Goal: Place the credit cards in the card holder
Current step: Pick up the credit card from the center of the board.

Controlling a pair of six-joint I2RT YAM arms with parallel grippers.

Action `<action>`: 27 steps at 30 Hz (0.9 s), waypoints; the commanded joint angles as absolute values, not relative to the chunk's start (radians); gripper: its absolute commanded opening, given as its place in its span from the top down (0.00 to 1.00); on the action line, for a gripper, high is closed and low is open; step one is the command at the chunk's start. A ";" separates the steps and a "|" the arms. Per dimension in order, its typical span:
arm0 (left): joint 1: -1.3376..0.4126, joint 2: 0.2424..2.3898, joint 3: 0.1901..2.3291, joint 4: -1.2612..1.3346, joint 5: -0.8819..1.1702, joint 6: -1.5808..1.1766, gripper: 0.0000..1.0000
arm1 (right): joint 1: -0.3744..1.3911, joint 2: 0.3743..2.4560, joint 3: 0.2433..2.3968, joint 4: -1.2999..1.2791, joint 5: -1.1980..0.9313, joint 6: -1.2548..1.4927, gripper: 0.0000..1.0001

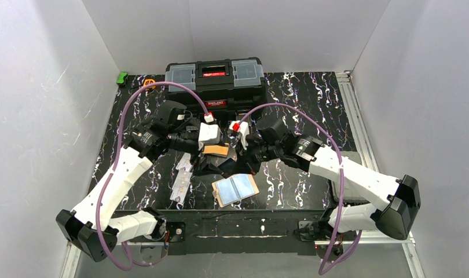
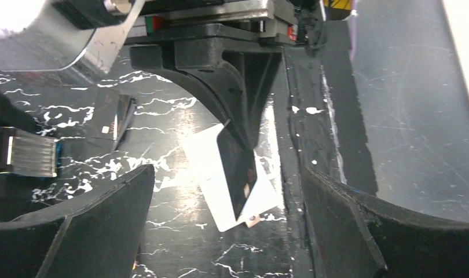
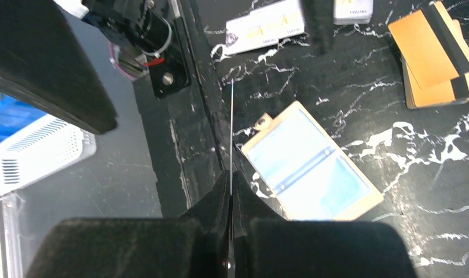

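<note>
Card held beside the open holder.
My right tool is clamped on one card; my left tool stands apart. The holder lies by the table's near edge, middle.

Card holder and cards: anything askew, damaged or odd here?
Nothing looks damaged. The card holder lies open and askew; the orange credit cards sit in an uneven stack; the right gripper pinches a thin card, seen edge-on.

Credit cards cut off at right edge, count unclear
</note>
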State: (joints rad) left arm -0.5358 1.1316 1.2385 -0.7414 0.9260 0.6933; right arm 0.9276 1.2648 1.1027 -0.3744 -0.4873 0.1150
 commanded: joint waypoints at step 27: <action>-0.531 1.153 1.172 -0.708 1.095 0.517 0.77 | 1.112 1.213 1.323 -0.519 -0.143 -0.113 0.99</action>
